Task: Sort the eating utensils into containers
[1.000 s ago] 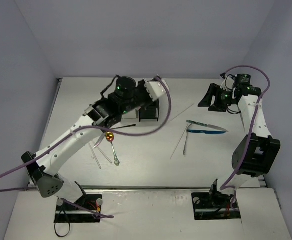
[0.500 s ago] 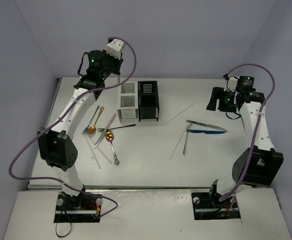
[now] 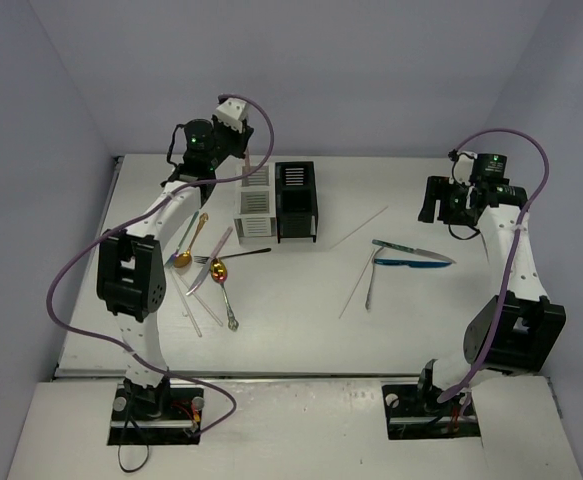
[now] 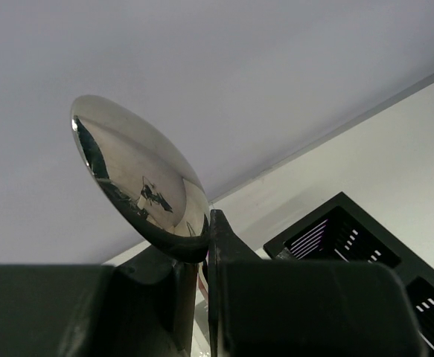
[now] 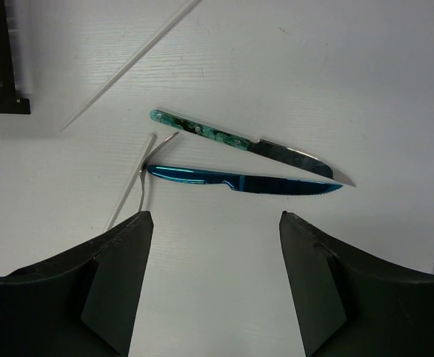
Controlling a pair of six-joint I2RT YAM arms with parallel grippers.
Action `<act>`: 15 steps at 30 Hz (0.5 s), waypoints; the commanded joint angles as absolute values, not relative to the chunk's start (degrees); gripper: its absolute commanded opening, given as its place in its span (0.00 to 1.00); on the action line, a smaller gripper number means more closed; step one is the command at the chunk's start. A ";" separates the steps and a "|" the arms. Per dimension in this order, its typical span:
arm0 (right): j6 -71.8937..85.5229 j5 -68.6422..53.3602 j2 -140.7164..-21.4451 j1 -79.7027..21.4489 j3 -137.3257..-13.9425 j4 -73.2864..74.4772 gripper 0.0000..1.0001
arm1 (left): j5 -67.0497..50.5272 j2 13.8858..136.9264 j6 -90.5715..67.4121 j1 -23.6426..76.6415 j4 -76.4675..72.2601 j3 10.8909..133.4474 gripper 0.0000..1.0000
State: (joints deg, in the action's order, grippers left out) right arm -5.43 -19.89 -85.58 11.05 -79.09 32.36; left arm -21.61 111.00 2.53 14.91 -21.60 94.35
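My left gripper (image 3: 199, 148) is raised at the back left, beside the white container (image 3: 254, 203). It is shut on a silver spoon (image 4: 138, 178), whose bowl sticks up out of the left gripper (image 4: 205, 223); a slotted container (image 4: 336, 232) lies below and to the right. The black container (image 3: 295, 200) is joined to the white one. My right gripper (image 3: 434, 200) hangs open above a blue knife (image 5: 239, 182) and a green-handled knife (image 5: 217, 134), with nothing between the fingers of the right gripper (image 5: 215, 217).
Gold spoons (image 3: 182, 258), a pink utensil (image 3: 214, 255) and silver pieces (image 3: 229, 312) lie in a pile left of centre. Clear sticks (image 3: 361, 228) lie between the containers and the knives. A thin stick (image 5: 131, 190) touches the blue knife's handle.
The left arm has swung down and back from over the containers to the back left corner, with the spoon in its jaws. The right gripper has shifted slightly and stays open.
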 commanded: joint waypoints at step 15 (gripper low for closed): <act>-4.92 -19.16 -87.98 10.63 -79.28 29.62 0.68 | -25.00 112.06 -3.95 13.71 -33.31 90.71 0.00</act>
State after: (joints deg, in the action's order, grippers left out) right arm -4.82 -19.42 -88.03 10.83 -79.06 31.87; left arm -23.99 114.56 -2.00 13.80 -26.38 89.97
